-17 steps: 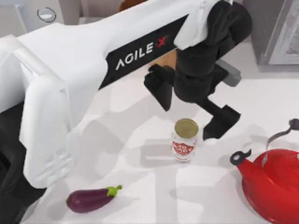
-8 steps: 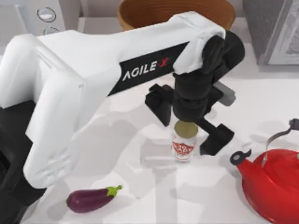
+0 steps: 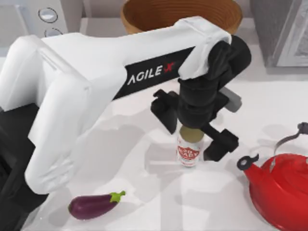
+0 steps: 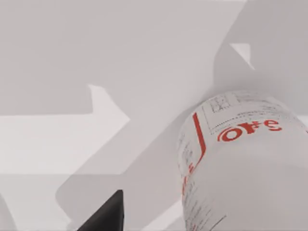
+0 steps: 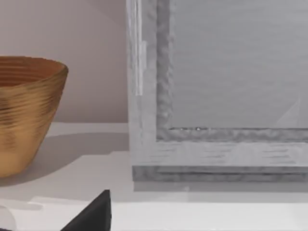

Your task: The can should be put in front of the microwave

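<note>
- Microwave (image 3: 41, 17) sits at table's far left corner; eggplant (image 3: 94, 204) lies near the front edge, left of center.
- Can (image 3: 189, 149) stands upright mid-table, w/ the left gripper (image 3: 192, 129) spread wide astride its top, nothing clamped yet.
- Can looks rigid, light, smooth-sided; prob. best pinched across the label mid-height.
- Kettle (image 3: 281, 190) at right; right gripper (image 5: 91, 214) parked, fingers' state unclear.

The can (image 3: 189, 150) is placed near the table's (image 3: 144, 192) centre, upright. The microwave (image 3: 41, 17) is found at 10 o'clock from it, the bowl (image 3: 180, 14) at 12, the box (image 3: 281, 31) at 2, the kettle (image 3: 281, 187) at 4, the eggplant (image 3: 94, 204) at 8. The left gripper (image 3: 192, 137) is set directly over the can, fingers either side.
</note>
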Tool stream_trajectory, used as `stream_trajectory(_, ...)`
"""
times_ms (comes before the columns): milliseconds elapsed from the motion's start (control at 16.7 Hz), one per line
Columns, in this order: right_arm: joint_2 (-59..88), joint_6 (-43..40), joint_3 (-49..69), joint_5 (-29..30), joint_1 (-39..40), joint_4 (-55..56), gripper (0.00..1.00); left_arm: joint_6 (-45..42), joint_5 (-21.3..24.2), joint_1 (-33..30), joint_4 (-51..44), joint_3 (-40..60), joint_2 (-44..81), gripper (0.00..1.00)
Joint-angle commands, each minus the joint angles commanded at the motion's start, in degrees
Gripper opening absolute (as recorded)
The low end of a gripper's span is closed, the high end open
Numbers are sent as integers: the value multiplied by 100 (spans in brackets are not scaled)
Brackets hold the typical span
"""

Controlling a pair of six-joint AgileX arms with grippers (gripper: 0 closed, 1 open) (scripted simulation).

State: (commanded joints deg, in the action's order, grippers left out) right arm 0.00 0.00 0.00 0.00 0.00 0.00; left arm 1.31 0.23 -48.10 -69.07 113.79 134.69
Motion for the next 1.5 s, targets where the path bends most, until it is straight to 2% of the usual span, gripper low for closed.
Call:
stream_trajectory(600,0,0,0,0,0,0,100,0,0,0,0,0,0,2)
stream_trajectory(1500,0,0,0,0,0,0,100,-3,6,2,-288,276,-17,0)
